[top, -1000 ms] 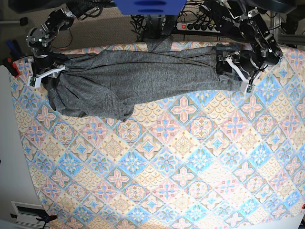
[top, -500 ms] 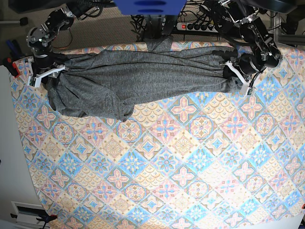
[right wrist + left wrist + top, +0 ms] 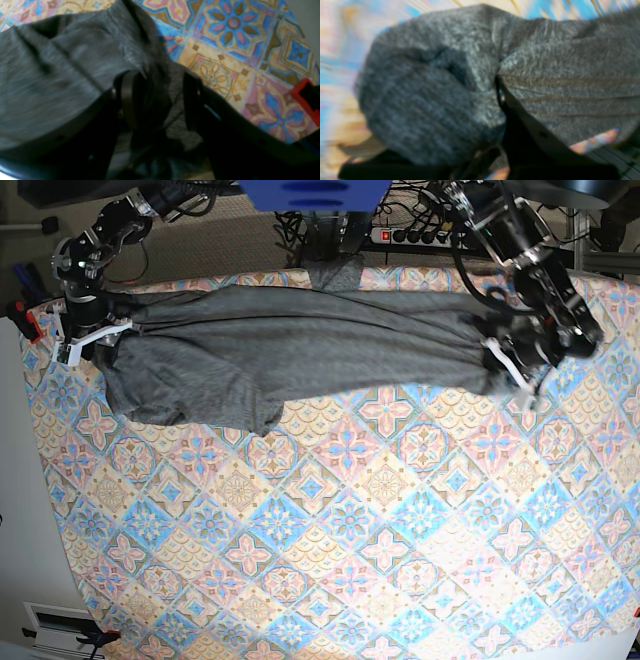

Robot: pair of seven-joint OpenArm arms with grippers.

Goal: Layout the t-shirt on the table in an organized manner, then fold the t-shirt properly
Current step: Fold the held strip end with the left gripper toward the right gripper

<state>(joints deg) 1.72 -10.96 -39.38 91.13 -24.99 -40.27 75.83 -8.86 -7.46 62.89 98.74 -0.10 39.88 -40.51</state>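
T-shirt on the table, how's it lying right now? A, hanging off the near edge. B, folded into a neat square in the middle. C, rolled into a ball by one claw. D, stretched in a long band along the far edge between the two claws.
D: the t-shirt spans from the right claw to the left claw.

Robotics lab or test bench, not a home. 2 black robot arms, the right arm (image 3: 85,265) and the left arm (image 3: 525,255), are mounted at the far edge of the table (image 3: 350,530), which is covered in a pastel tile-pattern cloth. Behind it: a power strip (image 3: 415,235) with a red switch, tangled black cables (image 3: 300,225) on grey carpet (image 3: 215,240), and a blue mount (image 3: 312,194) overhead. A red clamp (image 3: 25,320) grips the table's corner.
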